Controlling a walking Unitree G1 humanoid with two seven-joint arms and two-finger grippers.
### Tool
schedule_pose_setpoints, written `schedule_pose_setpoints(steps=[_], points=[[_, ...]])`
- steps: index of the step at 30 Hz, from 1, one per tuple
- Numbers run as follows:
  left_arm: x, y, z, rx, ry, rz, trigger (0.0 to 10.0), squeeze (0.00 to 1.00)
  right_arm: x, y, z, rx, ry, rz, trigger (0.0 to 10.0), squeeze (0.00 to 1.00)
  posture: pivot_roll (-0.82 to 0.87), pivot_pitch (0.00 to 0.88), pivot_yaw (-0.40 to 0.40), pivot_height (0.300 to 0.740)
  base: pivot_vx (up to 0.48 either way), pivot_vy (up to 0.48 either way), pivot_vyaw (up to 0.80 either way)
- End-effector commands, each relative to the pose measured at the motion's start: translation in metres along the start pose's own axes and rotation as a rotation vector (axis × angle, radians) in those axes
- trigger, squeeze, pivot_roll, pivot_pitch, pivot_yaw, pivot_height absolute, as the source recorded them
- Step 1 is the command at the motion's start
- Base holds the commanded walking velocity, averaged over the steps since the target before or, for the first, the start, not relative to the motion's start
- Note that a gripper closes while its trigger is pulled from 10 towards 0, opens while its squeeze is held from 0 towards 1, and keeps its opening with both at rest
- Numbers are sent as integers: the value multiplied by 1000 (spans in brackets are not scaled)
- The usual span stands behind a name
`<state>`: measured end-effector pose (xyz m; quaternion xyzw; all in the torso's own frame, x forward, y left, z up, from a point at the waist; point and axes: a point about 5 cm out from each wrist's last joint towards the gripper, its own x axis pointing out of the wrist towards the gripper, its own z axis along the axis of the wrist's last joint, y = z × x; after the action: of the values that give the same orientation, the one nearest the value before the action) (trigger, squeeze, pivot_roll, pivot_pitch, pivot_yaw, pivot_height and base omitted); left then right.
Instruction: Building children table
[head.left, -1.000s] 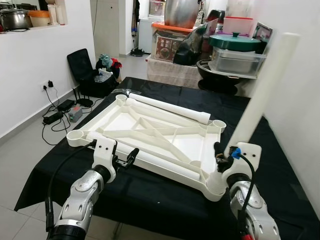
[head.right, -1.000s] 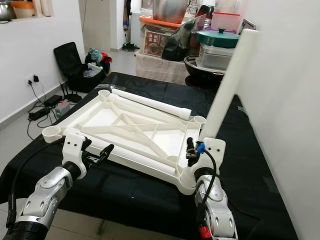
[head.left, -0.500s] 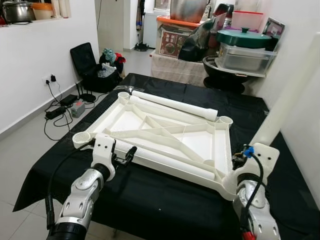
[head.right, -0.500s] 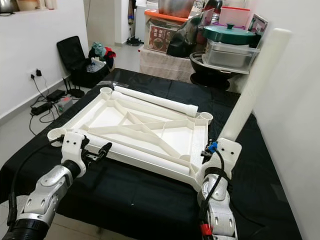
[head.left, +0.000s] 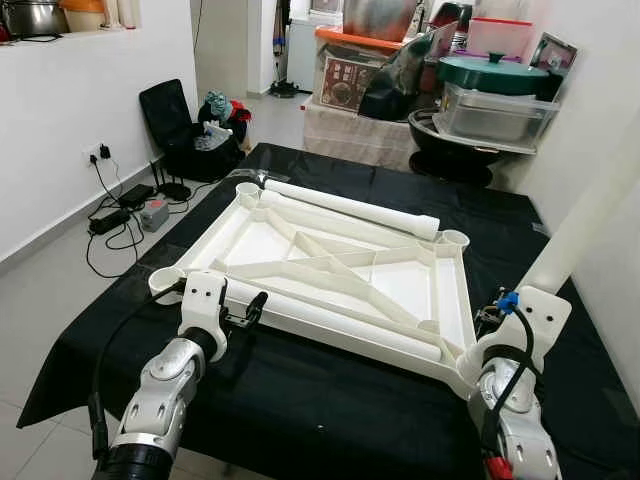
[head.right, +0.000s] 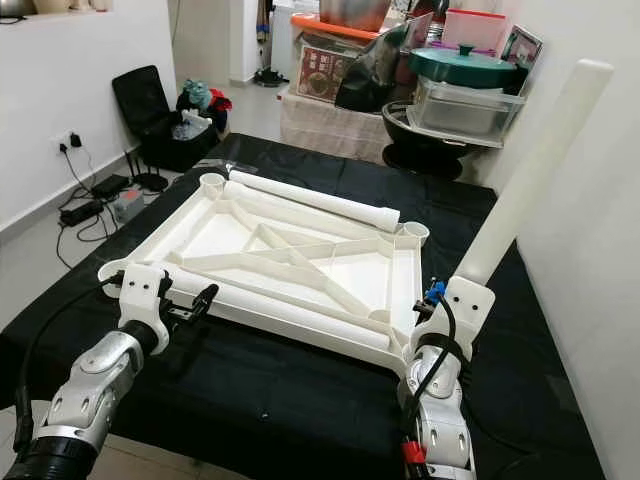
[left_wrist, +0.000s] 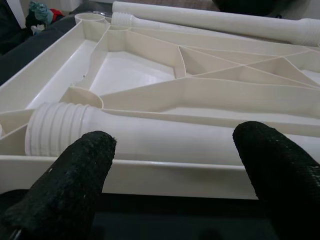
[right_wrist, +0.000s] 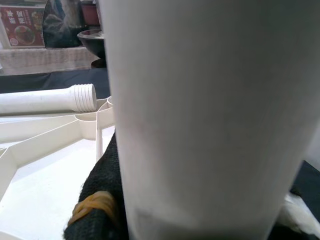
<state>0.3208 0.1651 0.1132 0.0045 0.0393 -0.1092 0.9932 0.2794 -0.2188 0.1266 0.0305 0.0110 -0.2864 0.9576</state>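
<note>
On the black-draped table (head.left: 330, 400), the right gripper (head.right: 440, 305) clamps one upright white leg (head.right: 535, 165) at the near right corner, the left gripper (head.left: 240, 312) gapes open near the upturned tabletop (head.left: 250, 240), where three more legs lie.

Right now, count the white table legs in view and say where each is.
4. Two legs lie along the tabletop's far edge, one leg lies along its near edge, and the right gripper holds one leg tilted upright.

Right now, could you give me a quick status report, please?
Right gripper shut on upright leg. Left gripper open at tabletop near edge. Three legs lying on tabletop, one before left gripper.
</note>
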Motion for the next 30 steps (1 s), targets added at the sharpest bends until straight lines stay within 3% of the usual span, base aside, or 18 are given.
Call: schedule_pose_setpoints(steps=[1,2,9,21,30], points=[[2,0,0,15,4,2,10000,0,-8,-21,-56,-90,261,-66,0,0,28,0,-82,740,0,0,0],[2,0,0,16,5,3,10000,0,-7,-21,-56,-99,261,-60,10000,0,25,0,-80,740,0,0,0],[3,1,-1,19,10,3,10000,0,-5,-22,-53,-126,237,-56,10000,0,20,0,-76,740,0,0,0],[4,0,-2,20,12,5,10000,0,2,-32,-50,-90,219,-101,10000,0,19,0,-75,740,0,0,0],[6,0,-2,22,13,2,10000,0,14,-24,-8,-29,31,-11,10000,0,12,0,-71,740,0,0,0]])
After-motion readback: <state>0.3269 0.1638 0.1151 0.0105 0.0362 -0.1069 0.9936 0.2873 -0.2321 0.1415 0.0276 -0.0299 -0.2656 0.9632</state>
